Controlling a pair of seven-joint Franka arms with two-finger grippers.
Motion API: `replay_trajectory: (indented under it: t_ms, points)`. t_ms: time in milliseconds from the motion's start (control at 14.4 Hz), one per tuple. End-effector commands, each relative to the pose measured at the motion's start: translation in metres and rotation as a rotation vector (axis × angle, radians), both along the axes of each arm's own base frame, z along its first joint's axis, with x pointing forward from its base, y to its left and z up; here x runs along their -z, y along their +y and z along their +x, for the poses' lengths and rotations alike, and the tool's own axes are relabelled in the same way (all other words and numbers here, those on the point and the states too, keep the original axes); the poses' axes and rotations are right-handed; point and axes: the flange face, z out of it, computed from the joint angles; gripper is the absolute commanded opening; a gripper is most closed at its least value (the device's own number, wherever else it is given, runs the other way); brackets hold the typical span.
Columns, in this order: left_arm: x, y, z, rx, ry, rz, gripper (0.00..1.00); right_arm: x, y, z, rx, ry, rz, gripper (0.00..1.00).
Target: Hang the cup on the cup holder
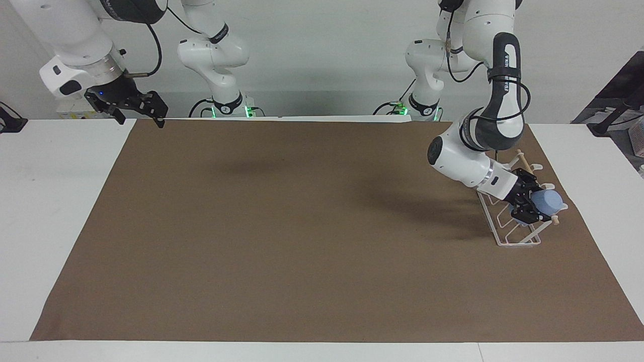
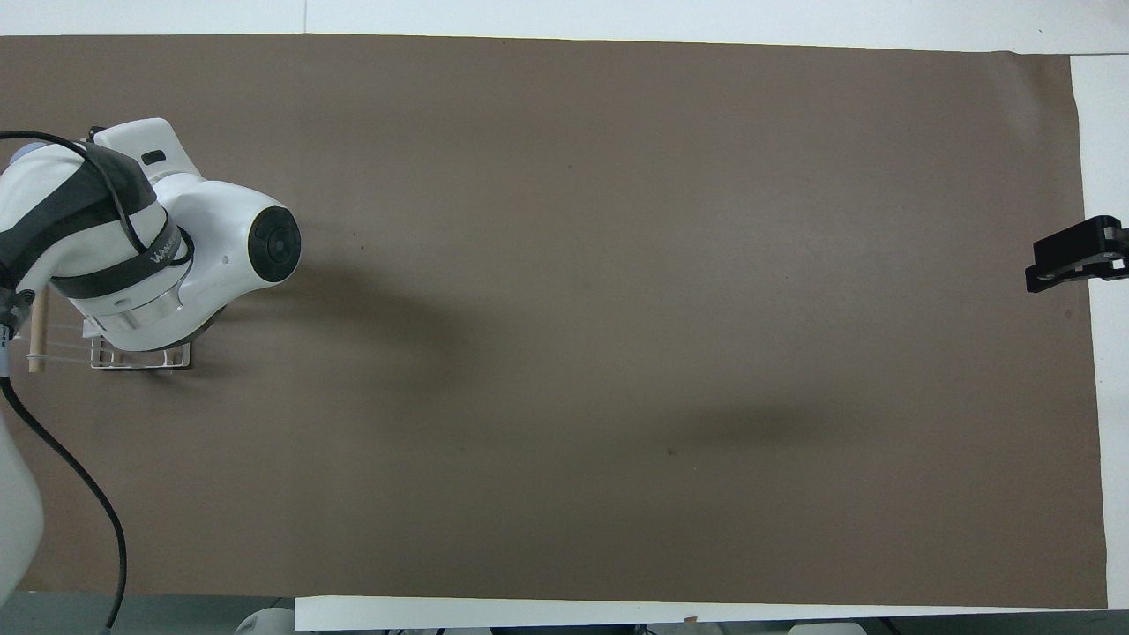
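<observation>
While left pincer angles down over cup holder gripping cup, right pincer, fingers spread, waits well apart.

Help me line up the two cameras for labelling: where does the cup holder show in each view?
Facing view: the cup holder stands on the brown mat at the left arm's end, under the left gripper with the cup.
Overhead view: only the cup holder's base edge and dowel end show below the left arm's wrist.
Shared landmark: the wooden dowel.
</observation>
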Motion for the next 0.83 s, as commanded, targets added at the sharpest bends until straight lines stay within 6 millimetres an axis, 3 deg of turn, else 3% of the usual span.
replay_trajectory:
  t_ms: [0,139,277,347,416,624,762]
  points:
    - [0.009,-0.003,-0.004,0.025,-0.003,-0.004,0.43,0.007,0.001,-0.002,-0.019,0.012,0.013,0.99]
    - [0.011,-0.003,-0.004,0.029,-0.001,-0.012,0.46,0.008,-0.002,-0.002,-0.014,0.016,0.014,0.99]
    - [0.011,-0.001,-0.004,0.034,0.003,-0.018,0.6,0.009,-0.004,-0.003,-0.011,0.021,0.014,0.99]
    - [0.011,0.001,-0.003,0.035,0.01,-0.019,0.84,0.009,-0.006,-0.004,-0.008,0.021,0.015,0.99]
    - [0.011,0.001,-0.003,0.035,0.018,-0.019,1.0,0.01,-0.006,-0.004,-0.009,0.022,0.015,0.99]
    - [0.0,-0.002,-0.002,0.023,0.123,-0.079,1.0,0.009,-0.007,-0.004,-0.006,0.022,0.015,0.99]
    - [-0.033,-0.006,0.007,0.014,0.219,-0.175,1.0,0.009,-0.006,-0.004,-0.008,0.022,0.016,0.99]
